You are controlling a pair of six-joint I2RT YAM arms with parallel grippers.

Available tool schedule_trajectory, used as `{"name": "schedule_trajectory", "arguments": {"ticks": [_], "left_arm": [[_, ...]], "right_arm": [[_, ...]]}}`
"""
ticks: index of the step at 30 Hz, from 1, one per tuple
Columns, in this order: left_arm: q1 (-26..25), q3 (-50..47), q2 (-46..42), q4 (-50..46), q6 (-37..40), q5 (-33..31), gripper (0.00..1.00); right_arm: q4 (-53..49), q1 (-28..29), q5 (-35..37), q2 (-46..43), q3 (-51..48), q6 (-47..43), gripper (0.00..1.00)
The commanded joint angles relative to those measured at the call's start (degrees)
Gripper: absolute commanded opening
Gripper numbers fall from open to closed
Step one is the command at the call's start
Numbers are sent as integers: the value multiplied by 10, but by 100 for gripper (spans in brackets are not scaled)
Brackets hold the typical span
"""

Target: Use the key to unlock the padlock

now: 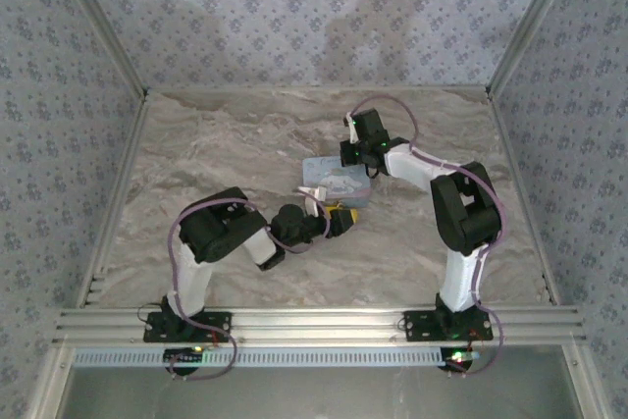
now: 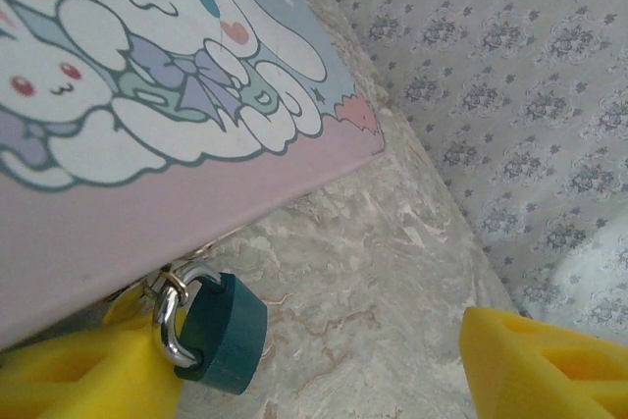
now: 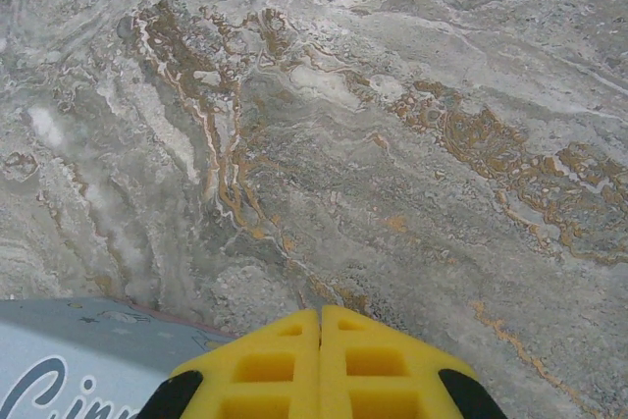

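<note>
I had the left tool (image 2: 314, 365) spread wide at the near edge of the cartoon-printed box (image 2: 147, 95), gripping nothing. The padlock (image 2: 224, 333), a green body on a silver shackle, hung from a fitting under that edge of the box, low by the worktop (image 2: 392, 272). It sat just beside one yellow finger (image 2: 78, 375), with the other finger well apart from it. The right tool (image 3: 321, 326) was pressed shut at the box's far corner, over bare marble. I could make out no key between its fingers, nor anywhere around the box. I judged this to be the step of steadying the lock. Next I would need to close the left tool on the lock body, keep the keyhole exposed, and then bring in the key.
</note>
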Motion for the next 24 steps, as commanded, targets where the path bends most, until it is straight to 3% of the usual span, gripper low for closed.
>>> {"name": "schedule_trajectory", "arguments": {"ticks": [1,6,18,21,24], "left_arm": [[-8,13,23,-70,-10,-1,75],[-17,22,24,-89,-14,1,77],[-18,6,40,-38,-47,-11,59],[-17,20,48,-38,-54,4,47],[-20,30,51,-50,-55,5,45]], "right_arm": [[-6,3,-1,-18,-5,2,0],[-4,4,-2,-16,-5,3,0],[2,3,-4,-19,-13,4,0],[4,2,-4,-19,-17,5,0],[6,2,-5,-21,-20,7,0]]}}
